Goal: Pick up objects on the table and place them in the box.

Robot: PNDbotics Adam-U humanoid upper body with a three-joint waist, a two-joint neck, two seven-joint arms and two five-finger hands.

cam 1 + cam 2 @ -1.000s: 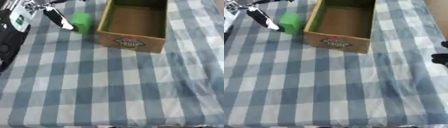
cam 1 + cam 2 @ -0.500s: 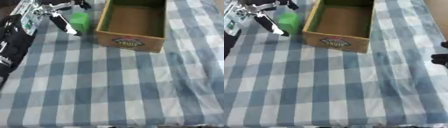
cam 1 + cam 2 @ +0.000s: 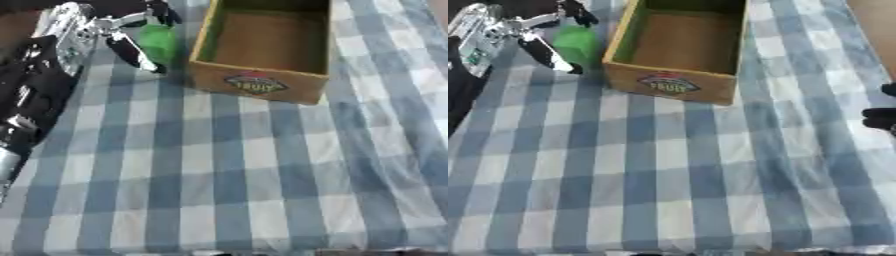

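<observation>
A green block (image 3: 159,41) stands on the checked cloth just left of the open cardboard box (image 3: 259,84), which has a printed label on its near wall and nothing inside. My left hand (image 3: 77,31), silver and black, reaches in from the upper left. Its thumb (image 3: 133,52) lies against the block's near-left side and a dark finger (image 3: 161,11) arches over the block's far side, so the open hand straddles the block. Of my right hand (image 3: 880,118) only dark parts show at the right edge of the right eye view.
The blue and white checked cloth (image 3: 219,180) covers the table down to its near edge. My black left arm (image 3: 26,100) lies along the left side. Bare wooden surface shows at the upper right corner (image 3: 877,20).
My left hand has moved down at the green block; its thumb and finger now bracket the block. The block, the box and the right hand have stayed put.
</observation>
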